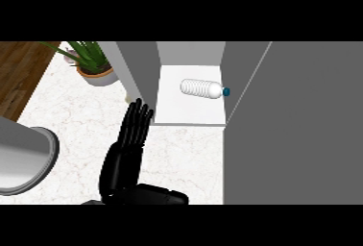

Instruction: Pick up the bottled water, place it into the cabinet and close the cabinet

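Item: bottled water [203,88], white ribbed body w/ blue cap, lying on its side on the white floor of the cabinet [190,115], cap toward the right wall; placed, not held. Cabinet: grey, open at front; left side wall seen at its front edge, right door [297,120] a broad grey panel filling the view's right. Left hand [131,139]: black, fingers straight and together, holding nothing, lying over the counter [78,125] w/ fingertips [140,108] just beside the lower front edge of the left side wall. Right hand: not seen. Other: potted plant [92,62] upper left near the left side wall's outer side; grey round vessel [25,158] at left edge, partly cut off. Status (judged): placement done, closing not yet done. Risks (judged): bottle is round and on its side, so a jolt from a door swinging shut could roll it toward the front lip and block the door; straight fingers pushing near the door's edge could slip off or pass inside the opening and get caught; a wide sweep of the left arm could clip the plant; right door is the only one to push shut, reach not visible.
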Controlling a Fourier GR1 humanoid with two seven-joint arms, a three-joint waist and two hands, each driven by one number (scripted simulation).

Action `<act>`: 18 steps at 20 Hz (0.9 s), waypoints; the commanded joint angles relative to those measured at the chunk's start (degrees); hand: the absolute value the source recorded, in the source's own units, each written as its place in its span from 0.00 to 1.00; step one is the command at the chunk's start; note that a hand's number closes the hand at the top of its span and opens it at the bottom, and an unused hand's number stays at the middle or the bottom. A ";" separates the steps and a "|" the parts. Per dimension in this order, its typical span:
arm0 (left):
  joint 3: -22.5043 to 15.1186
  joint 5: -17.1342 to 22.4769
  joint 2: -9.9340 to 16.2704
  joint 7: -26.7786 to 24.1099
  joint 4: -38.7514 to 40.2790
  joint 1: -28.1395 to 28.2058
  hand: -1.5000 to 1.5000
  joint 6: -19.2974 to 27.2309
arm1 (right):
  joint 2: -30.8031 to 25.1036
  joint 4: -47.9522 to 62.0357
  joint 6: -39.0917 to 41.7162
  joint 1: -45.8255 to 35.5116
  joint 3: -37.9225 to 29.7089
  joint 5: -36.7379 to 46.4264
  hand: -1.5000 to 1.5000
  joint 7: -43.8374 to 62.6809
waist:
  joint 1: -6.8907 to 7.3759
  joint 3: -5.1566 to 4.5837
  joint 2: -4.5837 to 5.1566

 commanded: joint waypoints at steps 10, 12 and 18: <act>1.41 0.53 6.89 -2.67 -13.06 13.89 0.00 -1.05 | 0.61 -14.24 -3.04 -1.77 18.57 12.88 1.00 11.02 | -0.18 -0.17 -0.33; 3.01 1.36 8.95 -2.39 -14.10 15.13 0.00 -2.02 | 1.27 -15.92 -4.86 -1.71 22.11 14.19 1.00 13.19 | -0.35 -0.26 -0.38; 6.22 3.55 11.07 -3.64 -15.57 18.36 0.00 -4.36 | 6.06 -12.60 -8.60 -9.35 34.02 23.54 1.00 17.27 | -0.14 -0.29 -0.39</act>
